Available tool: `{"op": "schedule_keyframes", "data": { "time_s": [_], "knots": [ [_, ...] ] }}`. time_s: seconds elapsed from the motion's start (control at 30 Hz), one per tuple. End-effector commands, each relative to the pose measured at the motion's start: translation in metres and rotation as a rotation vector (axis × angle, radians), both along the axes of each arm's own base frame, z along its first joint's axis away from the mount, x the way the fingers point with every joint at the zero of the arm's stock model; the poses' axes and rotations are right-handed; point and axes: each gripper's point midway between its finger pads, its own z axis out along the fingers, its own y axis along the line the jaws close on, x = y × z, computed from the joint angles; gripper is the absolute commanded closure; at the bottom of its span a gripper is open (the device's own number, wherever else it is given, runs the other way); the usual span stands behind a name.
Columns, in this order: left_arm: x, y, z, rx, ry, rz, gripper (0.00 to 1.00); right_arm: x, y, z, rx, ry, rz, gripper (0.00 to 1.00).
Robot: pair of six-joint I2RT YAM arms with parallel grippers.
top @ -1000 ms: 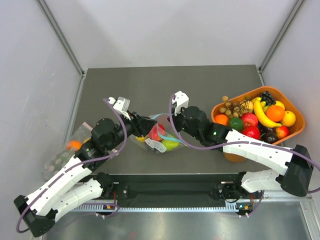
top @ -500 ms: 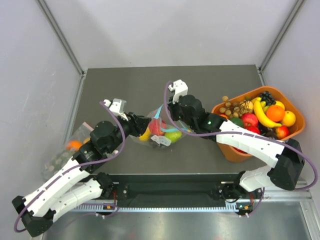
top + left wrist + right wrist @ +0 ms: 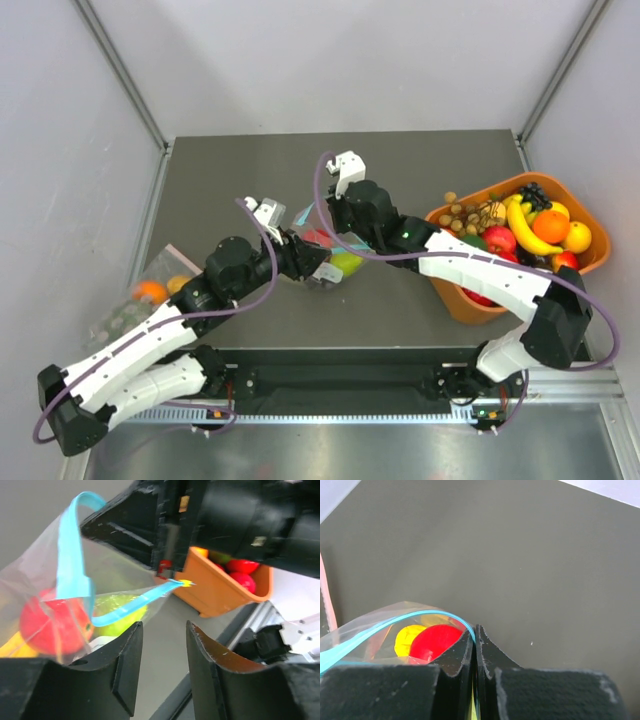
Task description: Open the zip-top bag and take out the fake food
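While grey walls box in the dark table (image 3: 250, 170), I see the zip-top bag (image 3: 115, 575) mid-table, fake food (image 3: 50, 625) inside, drawn farther away than before. My right gripper (image 3: 475, 630) pinches its blue strip, and the left gripper (image 3: 162, 627) gapes empty beside it.

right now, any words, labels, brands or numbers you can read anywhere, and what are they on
None: no text can be read in any view.
bag: clear plastic with a teal strip, no print shows.
white patch low on the bag: blurred, nothing to read on it.
basket: plain orange wall, no label shows.
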Motion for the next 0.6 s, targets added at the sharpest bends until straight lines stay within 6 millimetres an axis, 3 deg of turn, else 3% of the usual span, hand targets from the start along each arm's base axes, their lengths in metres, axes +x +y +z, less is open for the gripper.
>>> {"op": "schedule_keyframes", "data": {
  "time_s": [0.0,0.2,0.57],
  "knots": [
    [0.014,0.000,-0.005,0.015,0.003,0.059,0.54,0.010,0.003,0.044,0.100,-0.063,-0.027,1.00],
    [0.040,0.015,-0.040,0.136,0.038,0.212,0.49,-0.001,0.000,0.041,0.117,-0.044,-0.003,1.00],
    [0.060,0.023,-0.060,0.218,0.044,0.317,0.45,-0.025,0.003,0.033,0.123,-0.022,0.063,1.00]
  ]
}}
